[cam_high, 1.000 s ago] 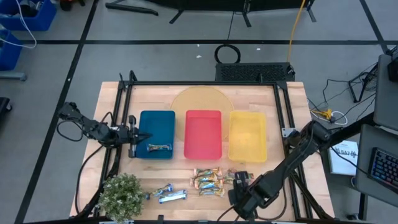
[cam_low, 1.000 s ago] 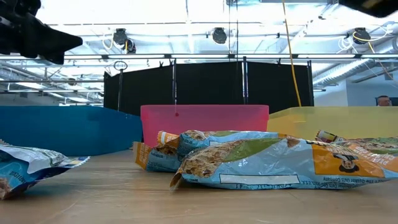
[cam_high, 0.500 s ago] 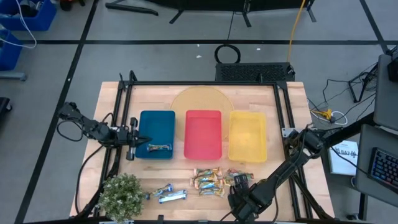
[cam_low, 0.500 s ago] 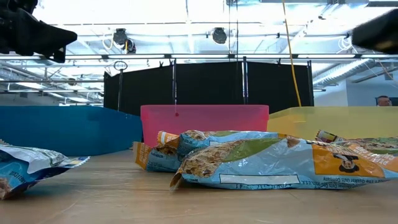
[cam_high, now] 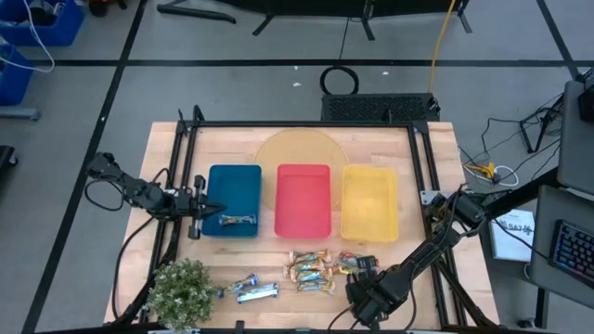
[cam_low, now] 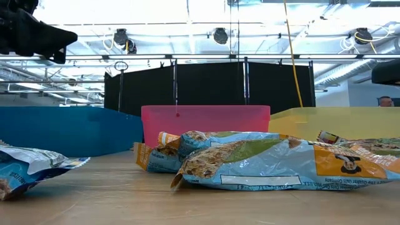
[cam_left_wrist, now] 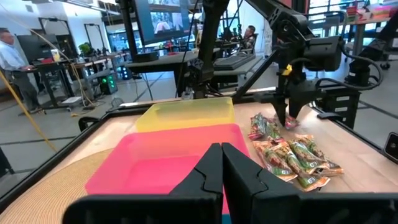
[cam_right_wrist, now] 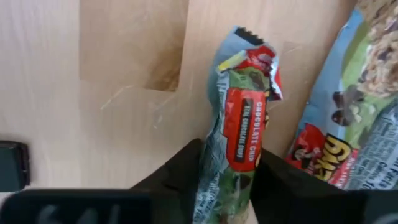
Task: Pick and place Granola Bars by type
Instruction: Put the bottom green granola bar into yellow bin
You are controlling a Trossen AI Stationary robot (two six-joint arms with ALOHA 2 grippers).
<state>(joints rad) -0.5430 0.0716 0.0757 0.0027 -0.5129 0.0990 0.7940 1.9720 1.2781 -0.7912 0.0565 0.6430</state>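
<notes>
The granola bars lie near the table's near edge: blue-and-white ones, orange-and-gold ones, red-and-green ones. One more bar lies in the blue tray. My right gripper points down over the red-and-green group and is shut on one red-and-green bar. My left gripper hovers shut at the blue tray's left rim and holds nothing; its fingers are together. The low view shows bars lying flat on the wood. My right gripper pinches a red-and-green bar between its two fingers, at one end of the wrapper. It comes from above, pointing down, fingers across the bar. The wrapper looks creased between them, and the rest of the bar reaches out over the table top; lifted or resting, I cannot tell.
Three trays stand in a row mid-table: blue, red and yellow. A round straw mat lies behind them. A small green plant stands at the near left corner. A black frame runs round the table.
My right gripper has come down over the red-and-green bars near the table's near edge; in the low view its dark shape has dropped from the top of the picture to lower on the right. The left arm has kept still.
</notes>
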